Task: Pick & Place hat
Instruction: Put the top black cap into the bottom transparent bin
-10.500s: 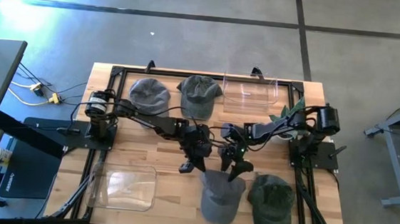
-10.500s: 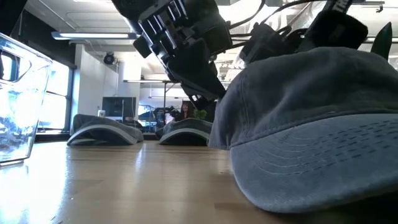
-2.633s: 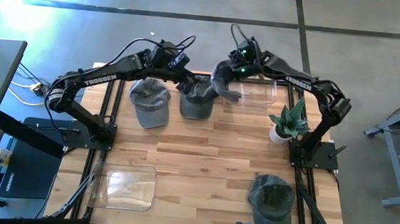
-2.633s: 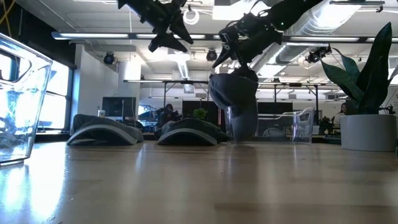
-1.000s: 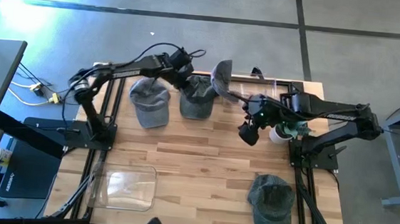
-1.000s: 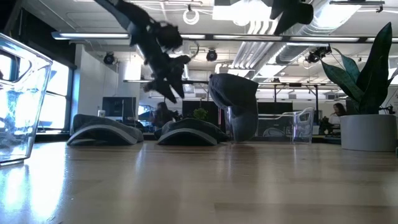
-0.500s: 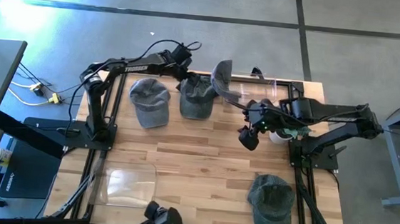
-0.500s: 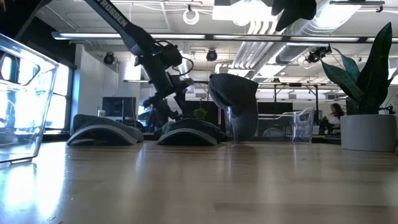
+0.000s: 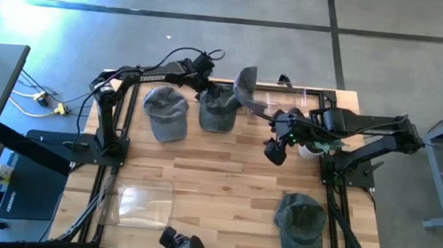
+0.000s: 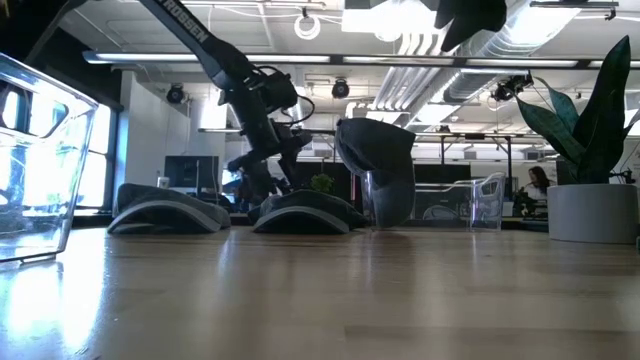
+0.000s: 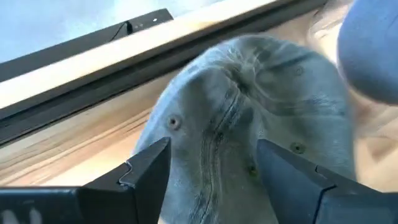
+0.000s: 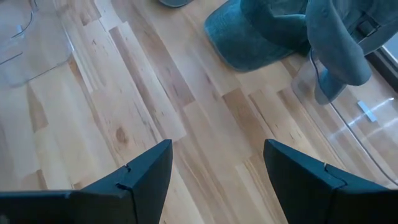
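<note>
Two hats lie on their brims at the table's far side: a grey hat [image 9: 165, 112] and an olive-grey hat [image 9: 219, 108] to its right. My left gripper [image 9: 206, 83] [image 11: 214, 165] is open just above the olive-grey hat's crown [image 11: 236, 118], a finger on either side of its far end. A blue-grey hat [image 9: 246, 85] [image 10: 385, 170] hangs over the wall of a clear bin [image 9: 287, 101]. A dark green hat [image 9: 302, 224] lies at the near right. My right gripper [image 9: 275, 150] [image 12: 214, 168] hovers open over bare wood, with nothing between its fingers.
A second clear bin [image 9: 140, 205] stands at the near left. A potted plant [image 10: 590, 170] stands at the right, by my right arm. A dark thing [image 9: 182, 246] shows at the table's near edge. Bare wood [image 9: 203, 162] lies in the middle.
My left gripper has come across toward the olive-grey hat at the far edge and has tipped and rolled somewhat on the way. The blue-grey hat has gone from the near middle of the table to the clear bin's wall.
</note>
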Motion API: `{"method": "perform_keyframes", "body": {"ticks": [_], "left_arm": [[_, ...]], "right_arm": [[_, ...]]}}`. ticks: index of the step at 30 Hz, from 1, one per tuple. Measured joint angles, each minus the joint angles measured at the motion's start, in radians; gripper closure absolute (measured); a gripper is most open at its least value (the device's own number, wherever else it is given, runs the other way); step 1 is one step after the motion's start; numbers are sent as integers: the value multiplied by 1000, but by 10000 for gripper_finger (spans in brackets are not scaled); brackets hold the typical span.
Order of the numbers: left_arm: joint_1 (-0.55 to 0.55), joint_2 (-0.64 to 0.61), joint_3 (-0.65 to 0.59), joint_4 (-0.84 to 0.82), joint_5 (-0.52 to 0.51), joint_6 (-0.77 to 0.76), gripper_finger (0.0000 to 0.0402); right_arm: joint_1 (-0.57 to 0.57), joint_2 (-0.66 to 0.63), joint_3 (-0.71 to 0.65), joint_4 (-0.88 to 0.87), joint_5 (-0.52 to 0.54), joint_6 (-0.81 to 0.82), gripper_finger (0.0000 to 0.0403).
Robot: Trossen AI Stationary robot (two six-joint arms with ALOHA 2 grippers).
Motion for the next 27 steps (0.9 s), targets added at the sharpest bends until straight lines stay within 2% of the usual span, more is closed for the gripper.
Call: {"method": "perform_keyframes", "body": {"ticks": [4, 7, 13, 20, 27], "left_arm": [[-8, 15, -5, -58, -14, 1, 200], [-21, 43, 2, -37, -22, 1, 219], [-31, 65, 3, -53, 38, 8, 263], [-69, 71, 1, -77, 156, 66, 387], [-168, -1, 0, -128, 189, 92, 399]], "right_arm": [[0, 0, 0, 3, 1, -2, 155], [0, 0, 0, 11, 1, 0, 155], [0, 0, 0, 15, -1, 16, 155], [1, -5, 0, 38, -19, 28, 155], [10, -50, 0, 47, -66, 29, 155]]}}
